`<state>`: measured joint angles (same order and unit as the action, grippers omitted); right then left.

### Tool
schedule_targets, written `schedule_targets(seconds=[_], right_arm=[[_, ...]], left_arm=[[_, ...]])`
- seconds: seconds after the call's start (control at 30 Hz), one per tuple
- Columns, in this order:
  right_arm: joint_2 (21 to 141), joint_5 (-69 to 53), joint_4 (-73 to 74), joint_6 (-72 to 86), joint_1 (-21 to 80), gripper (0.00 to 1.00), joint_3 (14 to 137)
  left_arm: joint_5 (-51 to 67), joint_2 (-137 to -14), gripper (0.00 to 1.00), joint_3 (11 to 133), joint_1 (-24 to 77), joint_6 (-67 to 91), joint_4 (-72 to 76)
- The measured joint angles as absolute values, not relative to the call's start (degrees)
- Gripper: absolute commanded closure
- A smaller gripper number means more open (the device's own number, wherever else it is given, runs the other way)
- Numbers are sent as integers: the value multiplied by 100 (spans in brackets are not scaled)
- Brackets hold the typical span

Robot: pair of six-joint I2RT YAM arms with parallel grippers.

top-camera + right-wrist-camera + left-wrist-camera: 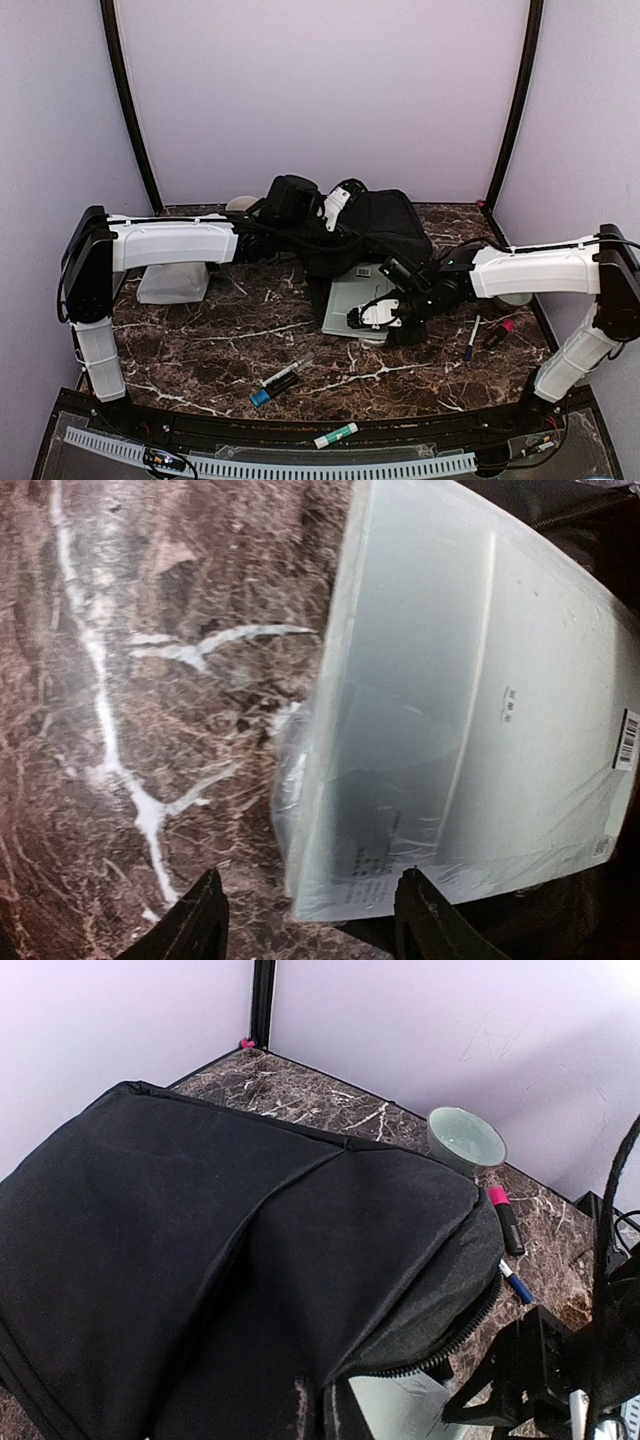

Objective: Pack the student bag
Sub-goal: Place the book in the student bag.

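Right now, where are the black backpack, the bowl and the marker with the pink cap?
black backpack [200,1260], left wrist view, on its top fabric panel.
bowl [466,1143], left wrist view, on its bare inside.
pink-capped marker [507,1222], left wrist view, on its dark barrel.

Free table [200,340] front-left, just a blue-capped marker [283,378] lying there. Student bag [385,235] and grey packet [347,295] block the middle.

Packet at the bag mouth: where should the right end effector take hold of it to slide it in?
The packet is thin and lies flat, with its far end at the bag opening. It is probably best to pinch its near edge, one finger above and one below, coming from the robot's side. The open right end effector sits just before that edge.
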<state>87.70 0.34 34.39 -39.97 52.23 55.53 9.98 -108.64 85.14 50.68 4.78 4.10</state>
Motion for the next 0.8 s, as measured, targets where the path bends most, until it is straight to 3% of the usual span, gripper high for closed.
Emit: schedule_targets(seconds=[0.13, 0.5, 0.8], right_arm=[[9083, 292, 3041, -3981, 5225, 43, 5642], [9732, 1494, 1715, -3968, 5238, 58, 5666], [10106, 2613, 585, -3975, 5131, 56, 5658]], left_arm=[[1026, -10864, 100, 8517, 5068, 478, 392], [1076, -10864, 100, 8720, 5052, 478, 145], [1142, -10864, 100, 8816, 5039, 497, -19]])
